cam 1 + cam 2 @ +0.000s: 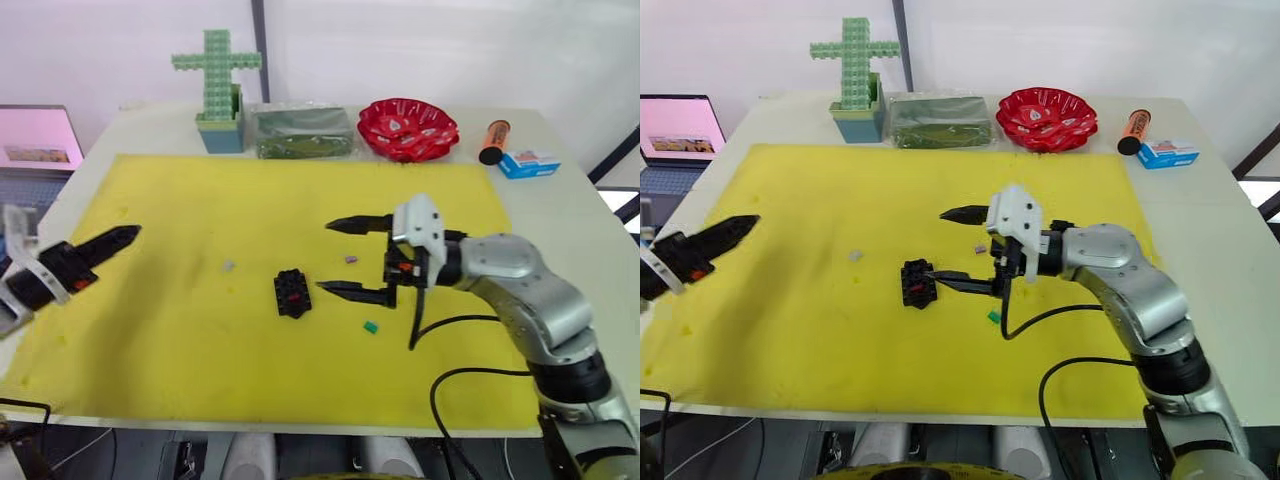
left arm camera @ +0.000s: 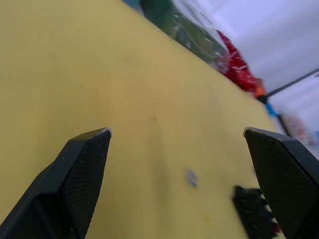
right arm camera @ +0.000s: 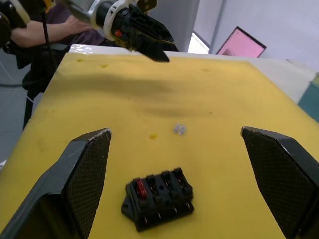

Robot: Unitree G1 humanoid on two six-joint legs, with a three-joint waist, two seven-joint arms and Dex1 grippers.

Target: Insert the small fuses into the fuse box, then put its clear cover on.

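Right gripper (image 1: pixel 345 258) wide open, empty, beside fuse box (image 1: pixel 292 293) on the yellow mat (image 1: pixel 180 330), red fuse (image 3: pixel 140 188) seated. Green fuse (image 1: pixel 370 326), purplish fuse (image 1: pixel 351 259), whitish fuse (image 1: pixel 228 266) loose. Left gripper (image 2: pixel 182 137) open, empty, moving, clear of the fuse box.

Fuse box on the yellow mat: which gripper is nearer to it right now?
Right. The right gripper hangs open just beside the fuse box, one fingertip almost at its edge. The left gripper is open, far off at the mat's left edge.
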